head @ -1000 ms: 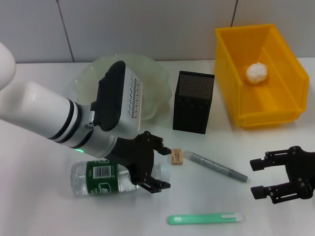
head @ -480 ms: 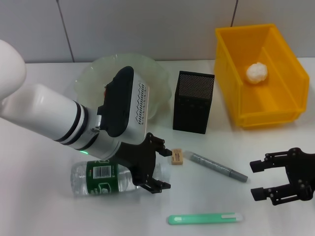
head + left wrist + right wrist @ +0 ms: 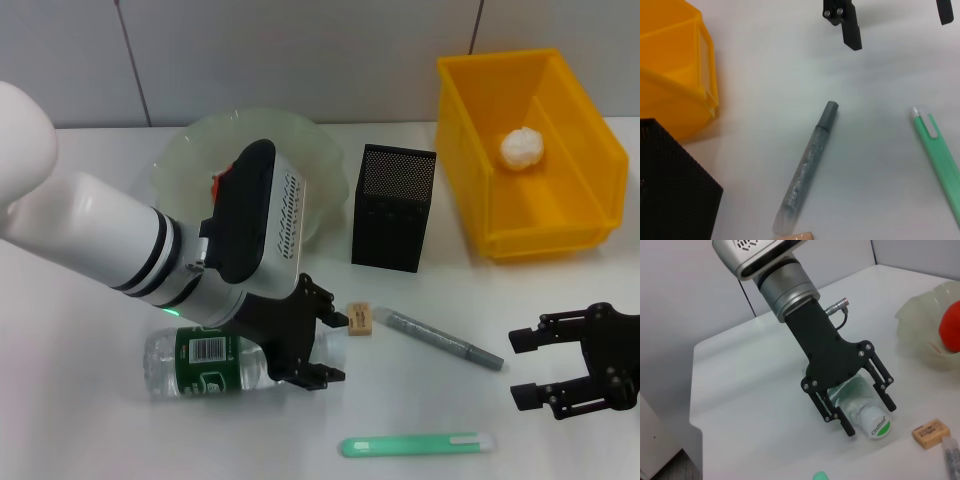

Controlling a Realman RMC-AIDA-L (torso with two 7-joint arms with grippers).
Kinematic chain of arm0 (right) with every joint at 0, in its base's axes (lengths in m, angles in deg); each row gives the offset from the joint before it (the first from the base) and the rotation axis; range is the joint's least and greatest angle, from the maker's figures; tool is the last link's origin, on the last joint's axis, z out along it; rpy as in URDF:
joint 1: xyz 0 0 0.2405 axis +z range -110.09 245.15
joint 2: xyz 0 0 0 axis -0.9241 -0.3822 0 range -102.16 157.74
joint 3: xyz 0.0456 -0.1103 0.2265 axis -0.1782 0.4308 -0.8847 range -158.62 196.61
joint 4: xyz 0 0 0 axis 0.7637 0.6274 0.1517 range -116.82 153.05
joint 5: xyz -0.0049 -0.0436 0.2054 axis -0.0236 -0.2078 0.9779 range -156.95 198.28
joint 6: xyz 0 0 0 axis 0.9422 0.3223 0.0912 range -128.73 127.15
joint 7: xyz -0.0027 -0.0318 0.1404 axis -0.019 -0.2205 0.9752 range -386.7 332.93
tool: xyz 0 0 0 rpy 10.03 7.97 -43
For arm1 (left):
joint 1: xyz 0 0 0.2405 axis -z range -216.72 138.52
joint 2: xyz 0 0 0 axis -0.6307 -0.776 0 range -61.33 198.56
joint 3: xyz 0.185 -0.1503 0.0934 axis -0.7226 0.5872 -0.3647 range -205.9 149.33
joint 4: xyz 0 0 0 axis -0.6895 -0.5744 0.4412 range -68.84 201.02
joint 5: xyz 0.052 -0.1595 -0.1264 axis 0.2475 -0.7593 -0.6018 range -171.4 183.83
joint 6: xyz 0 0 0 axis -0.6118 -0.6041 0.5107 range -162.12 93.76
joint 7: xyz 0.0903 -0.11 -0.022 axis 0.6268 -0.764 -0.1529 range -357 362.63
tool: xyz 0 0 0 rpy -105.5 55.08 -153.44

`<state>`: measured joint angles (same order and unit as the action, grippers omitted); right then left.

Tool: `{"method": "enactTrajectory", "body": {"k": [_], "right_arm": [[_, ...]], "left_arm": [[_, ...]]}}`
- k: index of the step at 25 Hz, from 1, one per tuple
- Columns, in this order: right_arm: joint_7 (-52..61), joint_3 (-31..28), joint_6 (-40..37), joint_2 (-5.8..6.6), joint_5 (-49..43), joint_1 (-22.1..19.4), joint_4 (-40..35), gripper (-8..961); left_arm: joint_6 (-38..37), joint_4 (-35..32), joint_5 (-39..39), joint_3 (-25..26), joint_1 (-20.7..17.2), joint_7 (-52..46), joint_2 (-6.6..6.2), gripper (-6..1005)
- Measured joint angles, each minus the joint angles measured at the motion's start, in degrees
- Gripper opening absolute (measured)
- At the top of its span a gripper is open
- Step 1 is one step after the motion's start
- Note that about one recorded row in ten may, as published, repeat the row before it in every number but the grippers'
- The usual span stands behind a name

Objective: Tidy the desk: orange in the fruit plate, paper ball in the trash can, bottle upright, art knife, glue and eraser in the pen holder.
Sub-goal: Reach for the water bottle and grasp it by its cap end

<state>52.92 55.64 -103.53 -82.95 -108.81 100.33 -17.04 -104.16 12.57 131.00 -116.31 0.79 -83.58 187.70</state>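
Now the left gripper [image 3: 322, 347] has its fingers [image 3: 834, 416] spread wide on both sides of the bottle [image 3: 210, 362], near its cap. That bottle lies flat on the tabletop [image 3: 90, 420]. Just past the fingers sits the eraser [image 3: 360, 319]. Well apart, the right gripper [image 3: 530, 364] waits with open fingers.

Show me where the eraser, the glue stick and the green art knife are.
eraser [image 3: 360, 319], head view, top face.
glue stick [image 3: 806, 169], left wrist view, mid-barrel.
green art knife [image 3: 415, 445], head view, middle of handle.

Clear plastic bottle [image 3: 210, 362], black mesh pen holder [image 3: 393, 208], glossy yellow plastic trash can [image 3: 530, 150], crumpled paper ball [image 3: 522, 147].
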Motion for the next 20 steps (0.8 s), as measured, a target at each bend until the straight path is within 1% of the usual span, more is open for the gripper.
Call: {"method": "enactTrajectory", "body": {"k": [11, 20], "right_arm": [[-0.11, 0.0, 0.0, -0.1, 0.0, -0.18, 0.0, 762], [-0.28, 0.0, 0.0, -0.24, -0.1, -0.34, 0.19, 761]], "left_arm": [[2.96, 0.37, 0.48, -3.36, 0.02, 0.0, 0.0, 579], [3.75, 0.44, 0.84, -4.33, 0.01, 0.01, 0.0, 551]]}}
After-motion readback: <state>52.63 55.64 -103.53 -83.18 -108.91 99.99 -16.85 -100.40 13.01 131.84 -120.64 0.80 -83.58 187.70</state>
